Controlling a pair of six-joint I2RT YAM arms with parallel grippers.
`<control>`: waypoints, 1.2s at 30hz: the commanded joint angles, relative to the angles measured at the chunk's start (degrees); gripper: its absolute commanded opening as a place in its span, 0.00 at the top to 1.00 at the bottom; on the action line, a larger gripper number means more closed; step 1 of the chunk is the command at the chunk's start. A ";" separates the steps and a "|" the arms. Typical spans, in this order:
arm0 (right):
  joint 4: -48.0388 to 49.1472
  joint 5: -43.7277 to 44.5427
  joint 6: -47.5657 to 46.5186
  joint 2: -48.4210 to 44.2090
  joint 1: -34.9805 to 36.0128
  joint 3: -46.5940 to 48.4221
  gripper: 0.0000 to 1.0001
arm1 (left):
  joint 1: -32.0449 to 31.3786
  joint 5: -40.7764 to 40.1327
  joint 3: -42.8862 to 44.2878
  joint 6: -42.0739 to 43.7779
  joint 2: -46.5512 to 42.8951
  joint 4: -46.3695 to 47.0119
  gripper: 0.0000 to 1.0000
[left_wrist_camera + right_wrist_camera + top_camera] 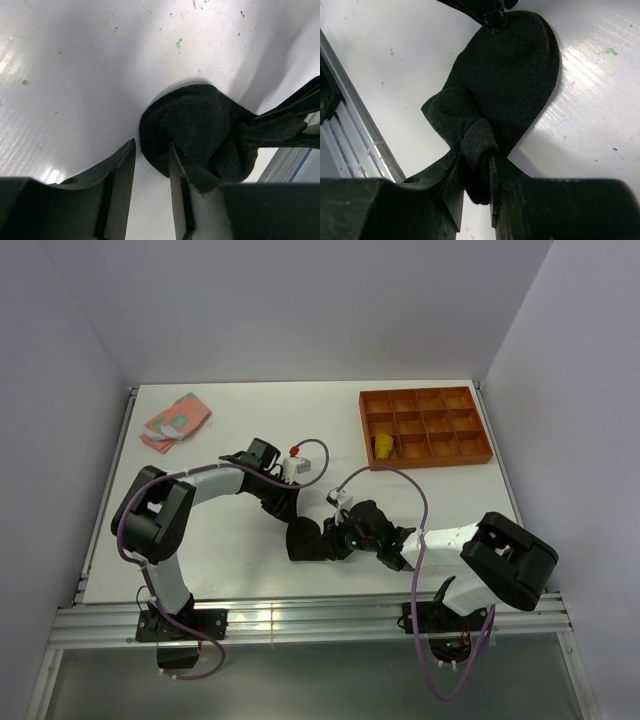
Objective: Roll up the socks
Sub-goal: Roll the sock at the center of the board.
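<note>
step in hand: rolling the black sock [505, 75]; judged to be the start of the roll, since only one end is bunched and the rest lies flat.
black sock, place: on the table [455, 500] near the front edge, between the two arms.
right gripper [474, 157]: clenched on a gathered fold at the sock's narrow end, fabric bulging out between the fingers.
left gripper [152, 145]: jaws a little apart with the sock's rounded far edge in the gap; not seen to pinch it, and one finger lies over the cloth.
pink sock [176, 420]: flat at the far left corner, well apart from both arms, not yet rolled.
yellow sock [383, 447]: a small bundle in a near-left compartment of the orange tray [440, 463].
next move, judgement: the right gripper should turn its fold over towards the rounded end while the left holds that end down.
risk, judgement: thin cloth may slip free and the fold fall open.
</note>
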 commanded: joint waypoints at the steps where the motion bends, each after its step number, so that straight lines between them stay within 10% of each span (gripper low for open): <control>1: -3.41 1.93 -0.92 0.36 0.56 1.68 0.99 | -1.46 -1.01 1.20 1.47 2.11 -2.78 0.62; 9: -5.00 1.75 -0.92 0.08 0.56 2.56 0.99 | -2.25 0.13 3.05 0.24 4.14 -3.31 0.99; 20: -10.18 -10.63 -1.88 -0.71 1.61 7.30 1.00 | -1.99 -2.60 7.97 -2.31 5.37 1.08 1.00; 36: -21.70 -1.15 3.47 21.70 1.70 19.35 1.00 | -2.17 -1.02 6.92 -1.52 5.02 3.28 1.00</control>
